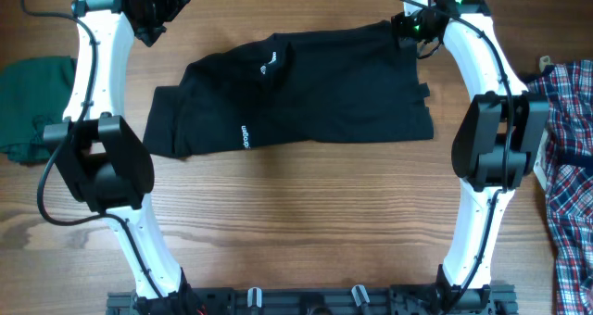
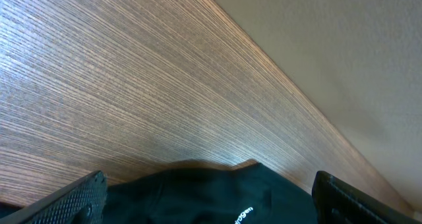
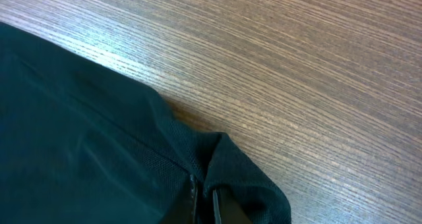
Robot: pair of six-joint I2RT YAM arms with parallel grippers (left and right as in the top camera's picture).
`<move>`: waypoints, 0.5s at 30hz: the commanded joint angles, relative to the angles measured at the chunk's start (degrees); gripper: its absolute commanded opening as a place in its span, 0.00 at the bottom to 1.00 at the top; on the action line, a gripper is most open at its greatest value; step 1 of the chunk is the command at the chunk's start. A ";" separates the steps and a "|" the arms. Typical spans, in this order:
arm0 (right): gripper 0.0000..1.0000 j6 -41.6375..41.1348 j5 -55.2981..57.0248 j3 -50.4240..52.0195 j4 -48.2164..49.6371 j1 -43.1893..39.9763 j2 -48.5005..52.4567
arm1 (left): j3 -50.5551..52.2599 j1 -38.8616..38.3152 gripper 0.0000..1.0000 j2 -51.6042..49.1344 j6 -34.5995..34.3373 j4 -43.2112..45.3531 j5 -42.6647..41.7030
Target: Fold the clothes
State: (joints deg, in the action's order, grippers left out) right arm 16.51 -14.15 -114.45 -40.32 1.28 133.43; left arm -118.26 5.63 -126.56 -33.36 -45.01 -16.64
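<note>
Right wrist, unlike overhead, shows right claw (image 3: 204,203) pinching shirt (image 3: 86,138).

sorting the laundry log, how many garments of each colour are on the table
black shirt: 1
dark green garment: 1
red, white and blue plaid shirt: 1
total: 3

wood-grain desk (image 1: 306,213) fills overhead view, brown with horizontal grain; soft glare streaks on it in both wrist views; past its edge a plain beige surface (image 2: 343,46), wall or floor unclear
</note>
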 commanded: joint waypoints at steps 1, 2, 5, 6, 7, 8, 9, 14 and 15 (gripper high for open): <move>0.04 -0.07 -1.40 0.44 0.46 0.52 -1.86 | -0.26 0.28 1.00 0.02 -0.31 -0.04 -0.26; 0.04 0.00 -1.40 0.44 0.57 0.90 -1.86 | -0.26 0.28 1.00 0.02 -0.61 0.31 -0.57; 0.04 0.00 -1.40 0.44 1.27 1.77 -1.86 | -0.26 0.22 1.00 0.02 3.10 -1.27 -6.75; 0.04 -0.02 -1.40 0.44 1.55 2.10 -1.86 | -0.26 0.15 0.99 0.02 6.64 -2.14 -9.77; 0.04 0.02 -1.40 0.44 1.79 2.29 -1.86 | -0.26 -0.39 0.99 0.02 9.75 -4.39 -10.27; 0.04 0.02 -1.40 0.44 1.95 2.45 -1.86 | -0.26 -0.94 0.99 0.02 11.37 -5.92 -9.25; 0.04 0.00 -1.40 0.44 2.01 2.56 -1.86 | -0.26 -1.84 1.00 0.02 12.96 -7.93 -6.34; 0.04 -0.02 -1.40 0.44 2.12 2.69 -1.86 | -0.26 -9.97 1.00 0.02 19.89 -11.30 15.98; 0.04 -0.02 -1.40 0.44 2.12 2.69 -1.86 | -0.26 -11.08 1.00 0.02 19.89 -10.45 16.81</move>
State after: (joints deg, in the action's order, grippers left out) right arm 16.51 -14.17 -114.45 -38.52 3.95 133.40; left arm -118.26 -0.38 -126.56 -18.76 -56.99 -12.01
